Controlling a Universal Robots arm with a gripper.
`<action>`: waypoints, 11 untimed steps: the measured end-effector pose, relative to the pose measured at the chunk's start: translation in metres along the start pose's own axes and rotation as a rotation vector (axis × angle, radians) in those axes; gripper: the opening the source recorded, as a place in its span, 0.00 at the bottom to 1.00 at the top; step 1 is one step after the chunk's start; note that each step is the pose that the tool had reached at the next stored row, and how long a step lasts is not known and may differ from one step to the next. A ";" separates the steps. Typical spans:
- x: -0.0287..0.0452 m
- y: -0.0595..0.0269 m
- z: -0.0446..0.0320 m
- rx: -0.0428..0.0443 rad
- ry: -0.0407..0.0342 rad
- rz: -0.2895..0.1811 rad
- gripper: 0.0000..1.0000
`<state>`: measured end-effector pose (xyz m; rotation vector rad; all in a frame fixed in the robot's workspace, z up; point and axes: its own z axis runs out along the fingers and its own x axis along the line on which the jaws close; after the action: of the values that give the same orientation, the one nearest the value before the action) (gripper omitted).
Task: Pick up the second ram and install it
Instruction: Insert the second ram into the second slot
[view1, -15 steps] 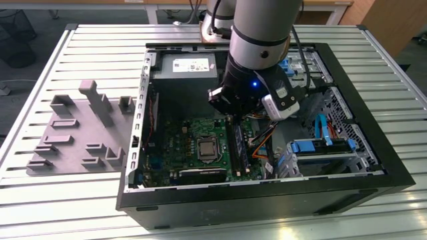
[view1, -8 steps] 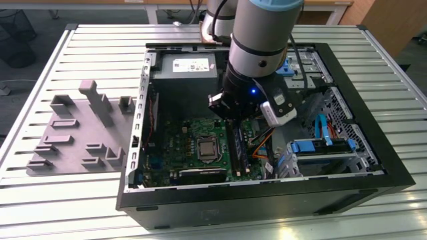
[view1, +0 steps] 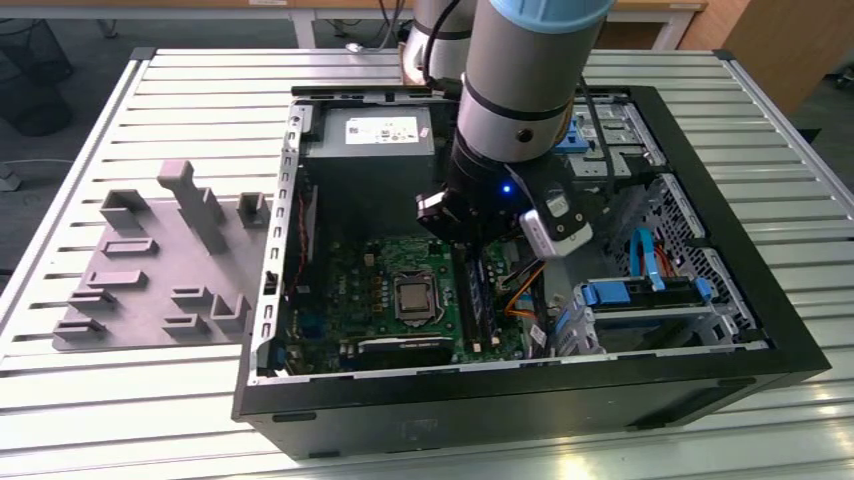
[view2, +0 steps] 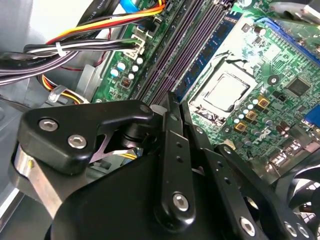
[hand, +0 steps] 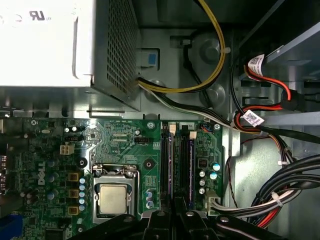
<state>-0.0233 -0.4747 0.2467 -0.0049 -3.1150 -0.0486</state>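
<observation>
Second ram (seemingly the blue-green stick on edge among the motherboard's black slots, beside the processor socket) lying just ahead of the pincer, long axis in line with it — pincer shut, its hold impossible to tell.

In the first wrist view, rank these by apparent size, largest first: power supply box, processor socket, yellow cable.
1. power supply box
2. yellow cable, long but thin
3. processor socket

Cable versus socket is unsure.
</observation>
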 end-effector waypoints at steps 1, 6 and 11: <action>0.0000 0.0000 0.0000 0.0000 0.0000 0.000 0.14; -0.0015 -0.0012 0.0060 -0.0012 -0.0002 0.004 0.14; -0.0018 -0.0048 0.0146 -0.0028 -0.0004 0.010 0.14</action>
<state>-0.0219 -0.4790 0.2319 -0.0209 -3.1152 -0.0527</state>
